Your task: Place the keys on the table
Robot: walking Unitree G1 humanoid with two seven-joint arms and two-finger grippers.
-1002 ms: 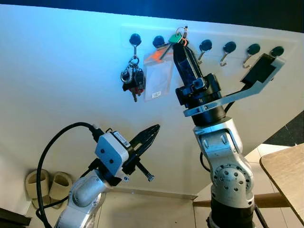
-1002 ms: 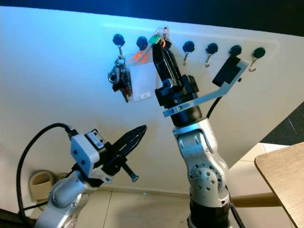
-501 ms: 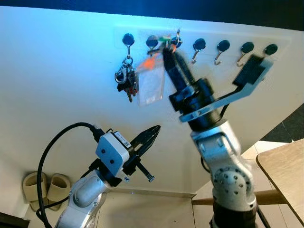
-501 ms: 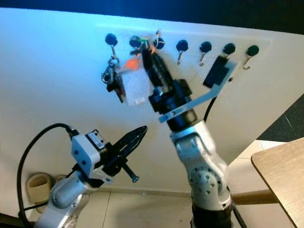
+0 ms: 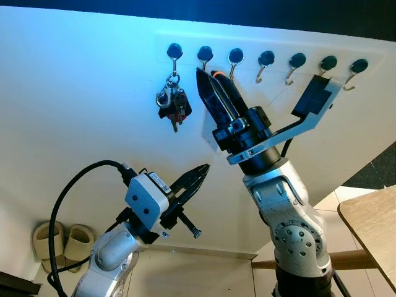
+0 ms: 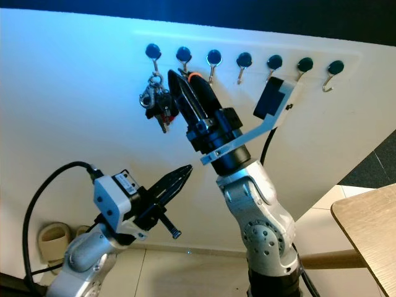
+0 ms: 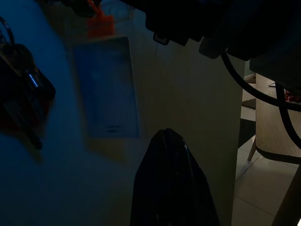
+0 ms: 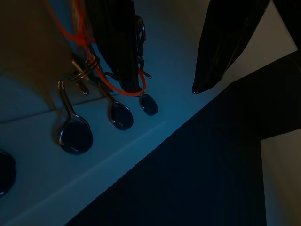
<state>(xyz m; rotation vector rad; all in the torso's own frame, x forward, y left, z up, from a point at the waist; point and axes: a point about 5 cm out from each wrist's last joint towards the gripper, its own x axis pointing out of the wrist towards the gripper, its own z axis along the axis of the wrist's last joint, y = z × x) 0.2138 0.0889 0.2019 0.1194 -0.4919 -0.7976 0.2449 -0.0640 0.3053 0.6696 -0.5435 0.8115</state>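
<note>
Right hand (image 5: 207, 77) is up at the wall, black fingers pointing at the row of hooks (image 5: 265, 59). From the right wrist view its fingers stand apart, and an orange loop (image 8: 123, 89) hangs over one finger (image 8: 115, 42) — whether any keys dangle from it I cannot tell. A dark bunch of keys (image 5: 173, 104) hangs from the leftmost hook (image 5: 174, 49), just beside that hand. Left hand (image 5: 199, 172) hovers low, away from the wall, fingers pressed together, holding nothing. Wooden counter (image 5: 371, 219) sits off to the right; slippers (image 5: 62, 242) rest on the floor below.
</note>
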